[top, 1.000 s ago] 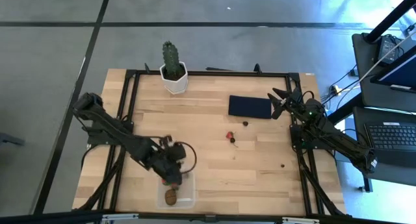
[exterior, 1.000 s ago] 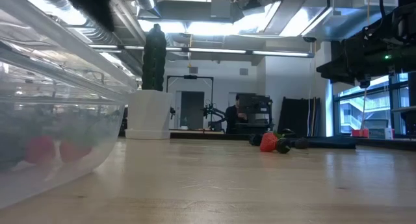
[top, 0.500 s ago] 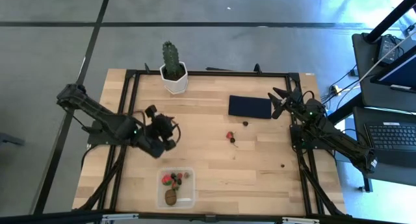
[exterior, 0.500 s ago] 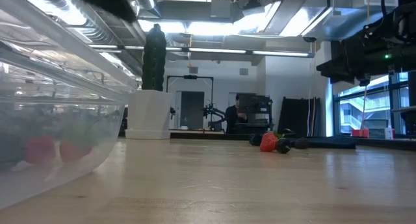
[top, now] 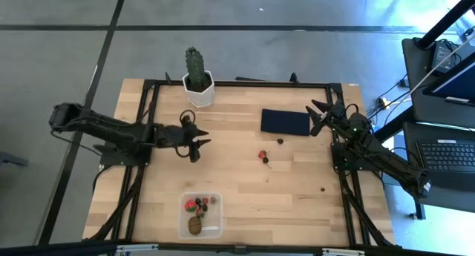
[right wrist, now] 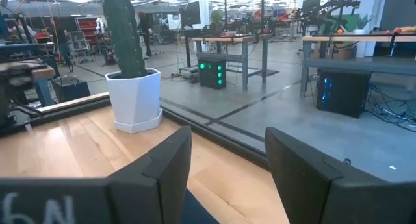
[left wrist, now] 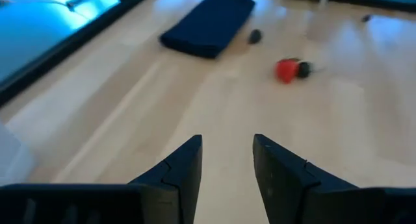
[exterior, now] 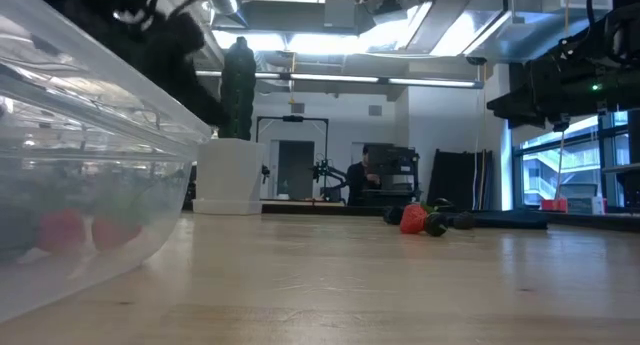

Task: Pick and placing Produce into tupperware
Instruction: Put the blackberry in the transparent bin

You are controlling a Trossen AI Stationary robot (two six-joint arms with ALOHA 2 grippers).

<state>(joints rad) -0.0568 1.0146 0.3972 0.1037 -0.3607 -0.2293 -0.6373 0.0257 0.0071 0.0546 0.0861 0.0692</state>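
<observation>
The clear tupperware (top: 201, 215) stands near the table's front edge, left of the middle, and fills the left of the low view (exterior: 80, 185). Inside it lie red strawberries (top: 191, 205), small dark berries and a brown kiwi (top: 194, 225). One strawberry (top: 261, 155) (left wrist: 286, 69) lies on the wood mid-table with a dark berry (top: 280, 142) beyond it and another (top: 322, 188) to the right. My left gripper (top: 199, 143) (left wrist: 227, 143) is open and empty, far of the box, pointing toward the loose strawberry. My right gripper (top: 315, 116) (right wrist: 227, 139) waits open at the navy rectangle's right end.
A green cactus in a white pot (top: 197, 81) stands at the far edge, left of the middle. A flat navy rectangle (top: 285, 122) lies far right of centre. Bare wood lies between my left gripper and the loose strawberry. A black frame (top: 237, 83) borders the table.
My left gripper has left the spot over the tupperware and gone toward the far edge, swinging from pointing down into the box to pointing at a downward slant toward the table's right. The produce in the box lies still. The gap between its fingers looks unchanged.
</observation>
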